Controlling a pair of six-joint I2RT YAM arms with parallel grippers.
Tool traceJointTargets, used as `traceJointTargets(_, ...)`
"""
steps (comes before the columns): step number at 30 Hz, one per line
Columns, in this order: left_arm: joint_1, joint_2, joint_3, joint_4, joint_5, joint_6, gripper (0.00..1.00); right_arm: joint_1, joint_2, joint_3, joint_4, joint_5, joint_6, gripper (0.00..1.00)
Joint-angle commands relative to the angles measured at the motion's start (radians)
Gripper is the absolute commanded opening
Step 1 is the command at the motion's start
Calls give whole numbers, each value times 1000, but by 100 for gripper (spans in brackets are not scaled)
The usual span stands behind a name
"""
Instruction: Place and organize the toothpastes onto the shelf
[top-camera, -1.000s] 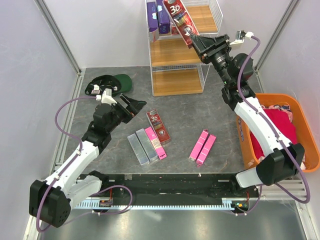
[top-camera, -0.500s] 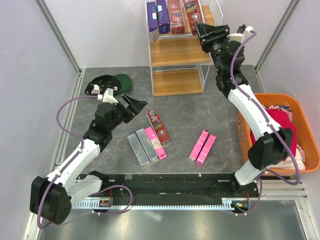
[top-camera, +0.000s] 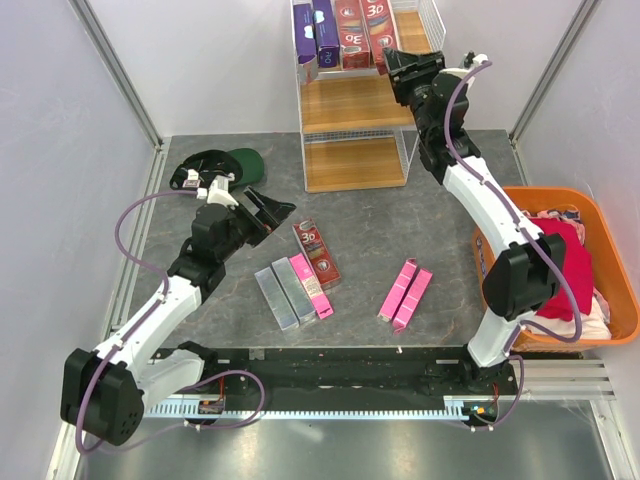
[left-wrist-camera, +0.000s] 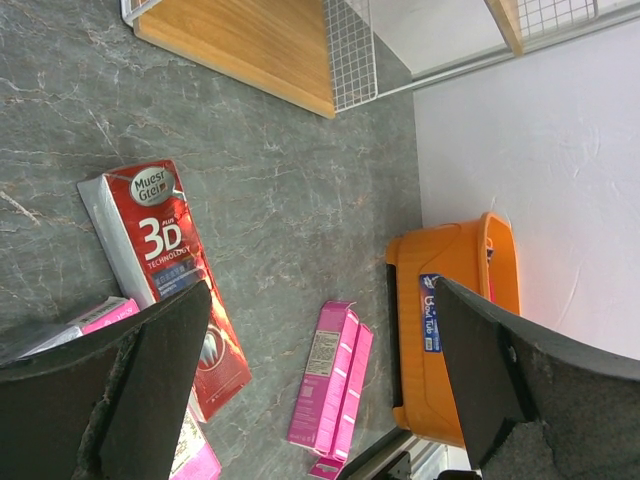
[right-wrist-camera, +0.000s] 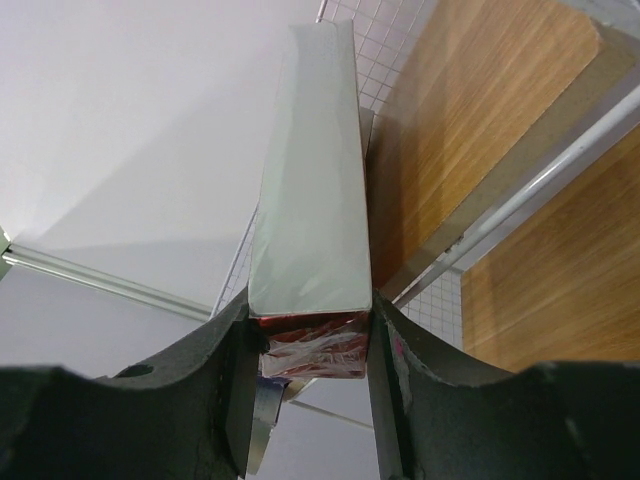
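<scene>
Toothpaste carton (right-wrist-camera: 310, 170), red with silver side, gripped by right tool (right-wrist-camera: 310, 338).

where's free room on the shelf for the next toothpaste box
The middle board and bottom board are bare. The top board is free only at its right end; its left is packed with purple boxes and red boxes.
</scene>
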Motion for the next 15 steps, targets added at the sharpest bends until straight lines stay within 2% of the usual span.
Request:
traceJointTargets(1,6,9,45,18,19,41,99,15,20,88,46,-7,5,38)
traceJointTargets(6,6,11,47,17,22,48,99,15,59,134,17,-32,-4,47)
traceJointTargets(10,6,12,49,15,22,52,98,15,71,132,18,-62,-10,68)
traceJointTargets(15,8,18,47,15,19,57,98,15,51,94,28,-107,-22,84)
